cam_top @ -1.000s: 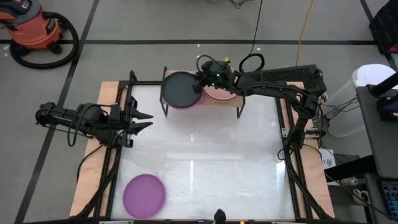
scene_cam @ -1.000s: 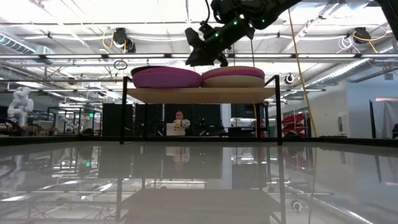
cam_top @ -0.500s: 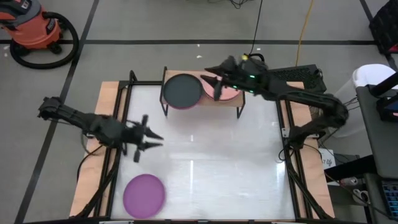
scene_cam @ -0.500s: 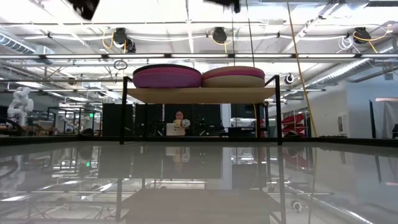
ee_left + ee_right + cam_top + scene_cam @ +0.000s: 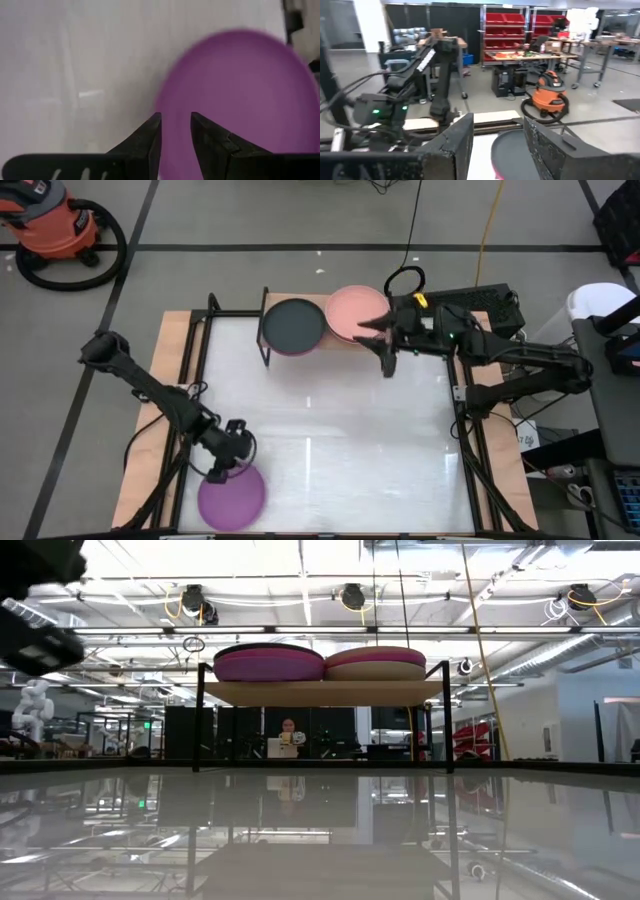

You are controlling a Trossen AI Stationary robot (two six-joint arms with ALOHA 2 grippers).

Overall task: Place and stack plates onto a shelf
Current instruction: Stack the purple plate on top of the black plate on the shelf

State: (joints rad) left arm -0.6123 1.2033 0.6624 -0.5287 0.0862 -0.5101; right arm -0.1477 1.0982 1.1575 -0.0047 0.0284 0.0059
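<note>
High view shows the white table (image 5: 330, 410) with the shelf (image 5: 385, 352) at its far edge, and most of the job looks done. Two stacks of plates already sit side by side on the wooden board: the left stack is topped by a black plate (image 5: 292, 324) with a magenta rim showing beneath it, and the right stack is topped by a salmon pink plate (image 5: 350, 312). In the low view the two stacks sit level on the shelf, touching or nearly so at the middle, with a beige plate (image 5: 375, 670) under the pink one.

One purple plate (image 5: 231, 493) is left, lying flat on the table at the near left corner, well apart from the shelf. That seems to be the last one to carry over, as far as the pictures show.

The left gripper (image 5: 222, 465) hangs at the far edge of that purple plate, its fingers a little apart and holding nothing; the left wrist view shows the plate filling the space just beyond them. The right gripper (image 5: 383, 336) is beside the shelf's right end, near the pink plate, fingers spread and empty.

No brand, label or writing can be read anywhere in these pictures.
</note>
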